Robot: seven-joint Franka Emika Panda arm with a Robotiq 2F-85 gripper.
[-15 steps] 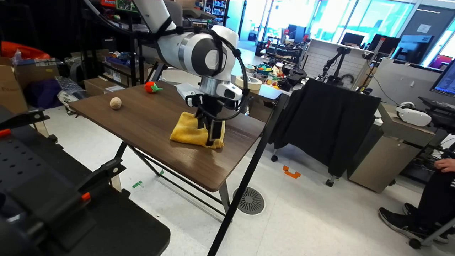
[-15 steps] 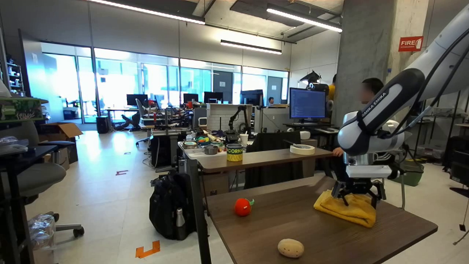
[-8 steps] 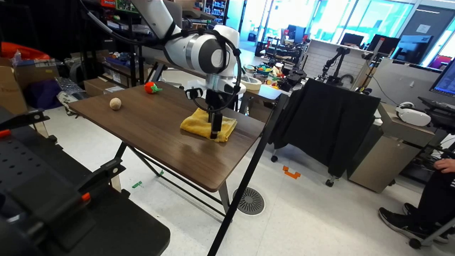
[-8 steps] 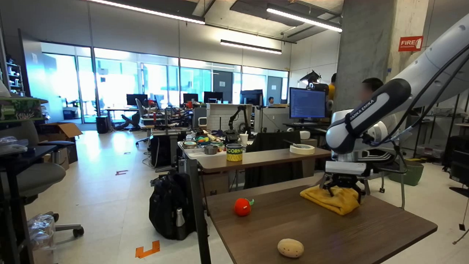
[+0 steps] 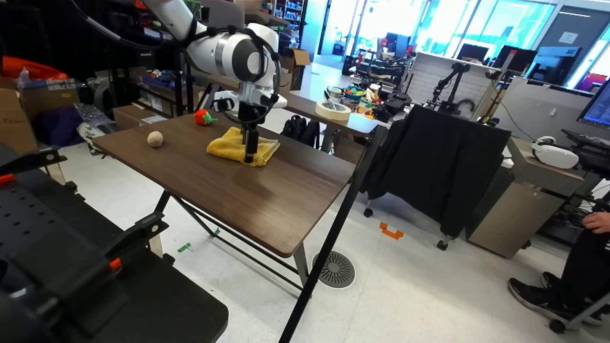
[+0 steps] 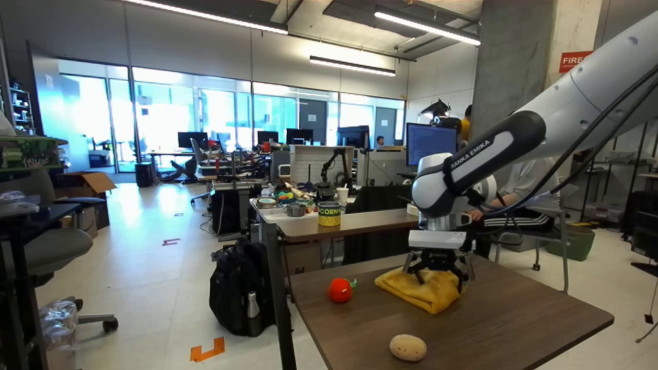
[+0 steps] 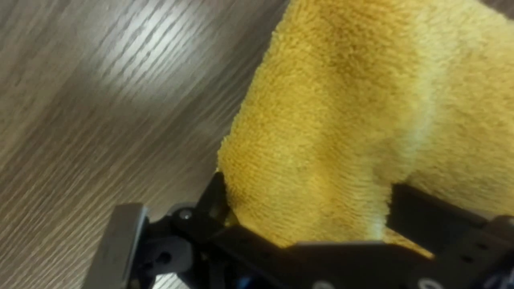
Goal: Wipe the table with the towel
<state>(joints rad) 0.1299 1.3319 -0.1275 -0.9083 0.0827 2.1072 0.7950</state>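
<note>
– Where is the yellow towel (image 6: pixel 429 294)?
– In an exterior view it lies folded on the far part of the dark wood-grain desk (image 6: pixel 519 318). The jaws stand spread, pointing down, one at the towel's edge, one over its top, pinching nothing.
– How will it handle?
– Probably light, soft and floppy, hard to harm; pressing down should drag it, while lifting wants a pinch on a thick folded edge.
– Anything in the way?
– A red tomato-like toy (image 6: pixel 341 290) sits near its left side, a beige potato-like toy (image 6: pixel 407 348) on the near side. Sweeping left could bump the former.
</note>
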